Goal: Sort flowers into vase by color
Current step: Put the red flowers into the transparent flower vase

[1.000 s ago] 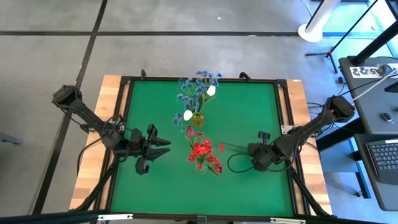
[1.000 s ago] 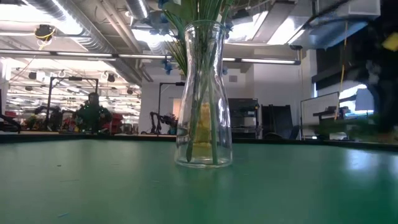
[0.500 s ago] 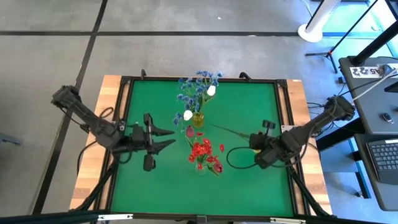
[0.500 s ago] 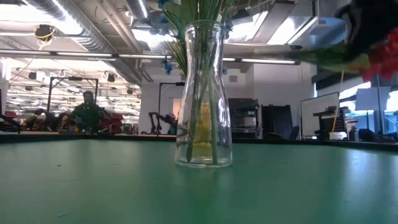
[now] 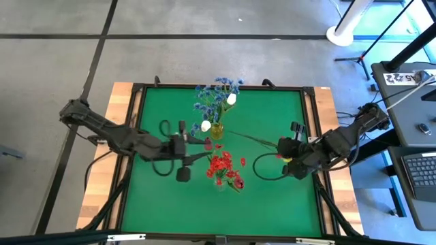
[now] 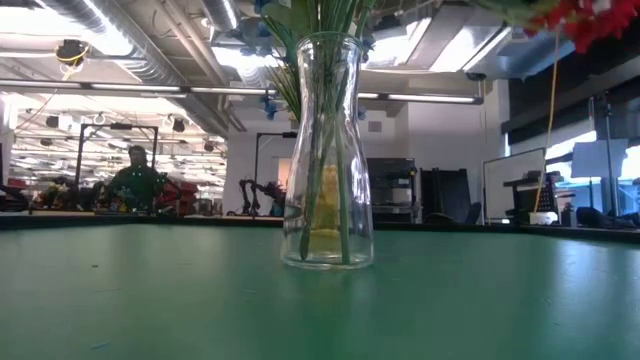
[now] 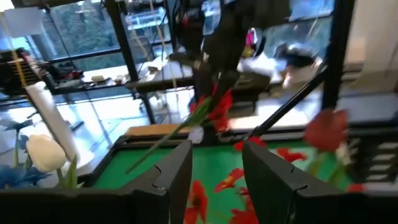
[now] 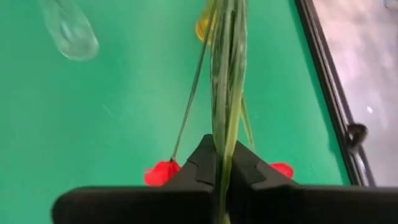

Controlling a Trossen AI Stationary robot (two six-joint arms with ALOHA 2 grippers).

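Observation:
Two glass vases stand mid-table. The far vase [image 5: 216, 129] holds blue sprays [image 5: 214, 92] and white buds [image 5: 231, 99]. The near vase [image 5: 219, 182] holds red sprays [image 5: 223, 167]. My right gripper [image 5: 281, 151], right of the vases and above the table, is shut on a red-flowered stem [image 5: 252, 139]. My left gripper [image 5: 201, 150] hovers open just left of the vases, pointing level at them, with nothing between its fingers [image 7: 174, 180]. In the low view one vase [image 6: 328, 150] shows, and the held red blooms [image 6: 590, 20] at the upper right. My right gripper pinches the flower's bundle of green stems [image 8: 225, 140] between its two fingers, close to the red blooms [image 8: 160, 173]. The fingers slant down, and the stems run lengthwise out past their tips. The flower is lifted clear, its bare stem end [image 5: 230, 133] pointing toward the far vase.
A dark raised frame [image 5: 312, 136] borders the green mat [image 5: 272, 204]. A loop of black cable [image 5: 262, 167] hangs by the right arm. Bare mat lies near and right of the vases. A person [image 6: 135, 180] is far behind the table.
My right gripper has risen from the mat with the red flower, lifting it clear, its stem end swinging toward the far vase. My left gripper has risen, tipped up to level and moved toward the table's right, up to the vases.

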